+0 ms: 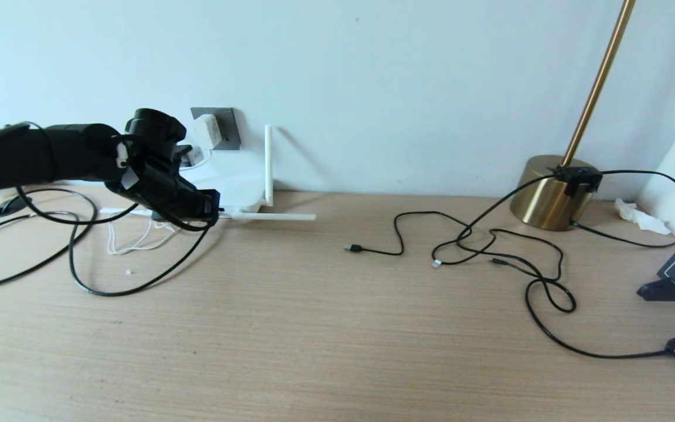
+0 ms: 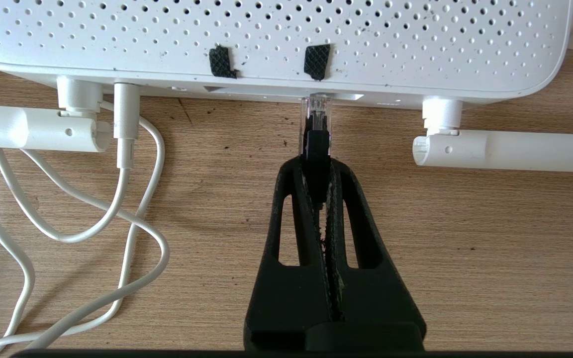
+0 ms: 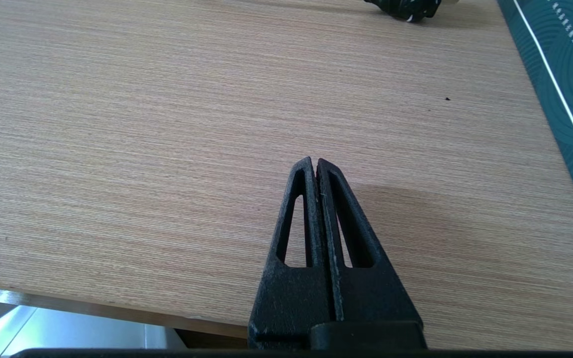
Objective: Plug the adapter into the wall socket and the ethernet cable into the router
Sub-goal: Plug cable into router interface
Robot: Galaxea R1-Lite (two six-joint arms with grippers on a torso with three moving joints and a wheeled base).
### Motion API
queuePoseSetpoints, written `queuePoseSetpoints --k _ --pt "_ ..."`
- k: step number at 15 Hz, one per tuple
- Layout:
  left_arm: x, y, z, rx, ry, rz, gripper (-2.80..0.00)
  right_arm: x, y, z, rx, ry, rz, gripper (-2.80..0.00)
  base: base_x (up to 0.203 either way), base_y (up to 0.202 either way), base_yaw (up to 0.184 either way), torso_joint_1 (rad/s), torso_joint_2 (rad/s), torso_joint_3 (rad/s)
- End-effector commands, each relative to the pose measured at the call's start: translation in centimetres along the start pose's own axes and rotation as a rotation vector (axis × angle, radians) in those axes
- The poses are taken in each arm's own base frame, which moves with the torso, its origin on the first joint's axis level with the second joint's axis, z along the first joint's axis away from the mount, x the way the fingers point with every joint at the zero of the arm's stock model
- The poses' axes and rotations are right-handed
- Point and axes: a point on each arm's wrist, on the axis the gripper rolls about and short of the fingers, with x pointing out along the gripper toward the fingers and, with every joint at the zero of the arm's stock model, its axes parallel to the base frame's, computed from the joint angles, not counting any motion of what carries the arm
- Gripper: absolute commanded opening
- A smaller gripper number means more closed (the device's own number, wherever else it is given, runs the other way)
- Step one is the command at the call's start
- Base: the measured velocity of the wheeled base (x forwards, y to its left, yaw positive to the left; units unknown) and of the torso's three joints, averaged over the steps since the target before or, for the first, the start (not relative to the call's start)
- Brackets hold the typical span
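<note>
Left gripper [image 2: 316, 166] clamped on ethernet cable [image 2: 316, 127] plug, tip at router [image 2: 266, 44] port; right gripper [image 3: 315, 166] closed empty above wooden desk [image 1: 314, 328], pale wall behind.

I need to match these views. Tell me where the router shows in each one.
Head view: router lies far left against the wall, partly behind the left end effector.
Left wrist view: router spans the far edge, the ethernet cable plug at its port.
Right wrist view: not in it.
Shared landmark: the folded antenna lying on the table.
</note>
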Motion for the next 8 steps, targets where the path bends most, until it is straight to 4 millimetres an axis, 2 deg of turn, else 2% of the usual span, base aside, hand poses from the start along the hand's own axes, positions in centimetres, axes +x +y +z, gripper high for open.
queuePoseSetpoints --k 1,8 --pt "-0.23 0.00 -0.02 -0.001 0.004 0.000 -2.80 0.00 0.00 -0.02 -0.001 0.001 0.001 -2.80 0.000 0.000 0.000 0.000 0.00 0.000" --pt "-0.89 -0.01 0.13 -0.002 -0.006 0.000 -2.80 0.00 0.00 -0.02 -0.001 0.002 0.001 -2.80 0.000 0.000 0.000 0.000 0.00 0.000"
